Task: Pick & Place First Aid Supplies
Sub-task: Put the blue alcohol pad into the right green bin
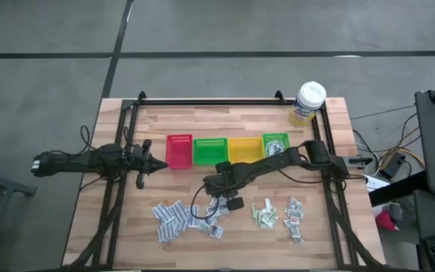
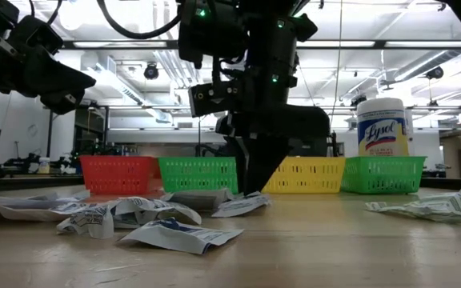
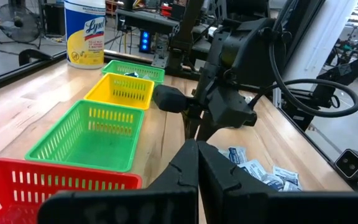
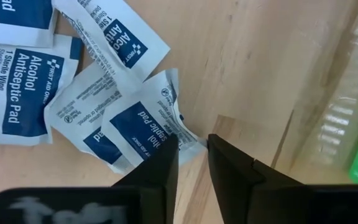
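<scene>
the right gripper (image 4: 192, 155) was lowered onto the white-blue sachets (image 4: 143, 126), its jaws narrowly parted and seemingly nipping one's edge, while the left gripper (image 3: 197, 163) was held shut by the red bin (image 1: 179, 150).

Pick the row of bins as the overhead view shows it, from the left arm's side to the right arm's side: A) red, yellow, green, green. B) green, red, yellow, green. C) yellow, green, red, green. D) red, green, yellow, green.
D: the overhead view shows the red bin, then a green bin, the yellow bin and a second green bin nearest the wipes tub.
</scene>
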Robot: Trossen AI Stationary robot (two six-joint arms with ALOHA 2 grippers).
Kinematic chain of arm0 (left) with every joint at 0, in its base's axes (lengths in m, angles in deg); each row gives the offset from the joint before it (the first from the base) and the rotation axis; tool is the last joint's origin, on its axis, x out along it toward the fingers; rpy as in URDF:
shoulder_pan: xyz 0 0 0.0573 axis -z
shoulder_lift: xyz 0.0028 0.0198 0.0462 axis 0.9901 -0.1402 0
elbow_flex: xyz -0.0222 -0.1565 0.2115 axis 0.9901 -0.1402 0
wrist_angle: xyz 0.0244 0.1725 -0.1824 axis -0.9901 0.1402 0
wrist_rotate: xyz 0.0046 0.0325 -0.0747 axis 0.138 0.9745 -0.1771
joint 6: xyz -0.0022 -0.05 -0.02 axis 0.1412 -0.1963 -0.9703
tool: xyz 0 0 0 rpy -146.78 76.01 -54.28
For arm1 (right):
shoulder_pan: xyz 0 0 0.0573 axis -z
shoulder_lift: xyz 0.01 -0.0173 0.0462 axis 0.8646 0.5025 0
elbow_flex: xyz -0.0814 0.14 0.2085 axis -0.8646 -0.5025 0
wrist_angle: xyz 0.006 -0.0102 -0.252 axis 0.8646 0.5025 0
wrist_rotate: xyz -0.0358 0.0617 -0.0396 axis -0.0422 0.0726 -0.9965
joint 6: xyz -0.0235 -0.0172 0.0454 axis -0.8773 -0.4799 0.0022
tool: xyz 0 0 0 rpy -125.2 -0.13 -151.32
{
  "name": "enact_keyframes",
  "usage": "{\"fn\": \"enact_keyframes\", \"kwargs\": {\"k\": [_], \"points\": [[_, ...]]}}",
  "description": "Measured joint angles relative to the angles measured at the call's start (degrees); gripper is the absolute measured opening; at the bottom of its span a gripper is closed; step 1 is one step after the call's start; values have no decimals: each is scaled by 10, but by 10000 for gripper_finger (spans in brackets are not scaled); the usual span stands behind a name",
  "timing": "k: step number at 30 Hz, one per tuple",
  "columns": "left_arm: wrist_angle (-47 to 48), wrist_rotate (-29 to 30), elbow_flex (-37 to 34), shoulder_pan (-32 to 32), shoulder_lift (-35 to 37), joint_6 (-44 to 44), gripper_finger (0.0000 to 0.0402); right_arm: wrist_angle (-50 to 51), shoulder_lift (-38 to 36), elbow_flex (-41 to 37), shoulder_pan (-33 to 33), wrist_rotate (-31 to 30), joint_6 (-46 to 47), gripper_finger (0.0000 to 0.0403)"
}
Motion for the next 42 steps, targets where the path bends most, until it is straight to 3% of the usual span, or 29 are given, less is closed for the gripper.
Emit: {"fn": "enact_keyframes", "kwargs": {"k": [20,30,36,42], "points": [[0,0,0,0,0,0,0,7,-2,1,0,0,9,12],[0,1,0,0,0,0,0,35,-8,1,0,0,12,8],[0,2,0,0,0,0,0,102,-22,14,-1,-4,59,8],[0,2,0,0,0,0,0,233,-29,53,-6,-57,176,8]]}}
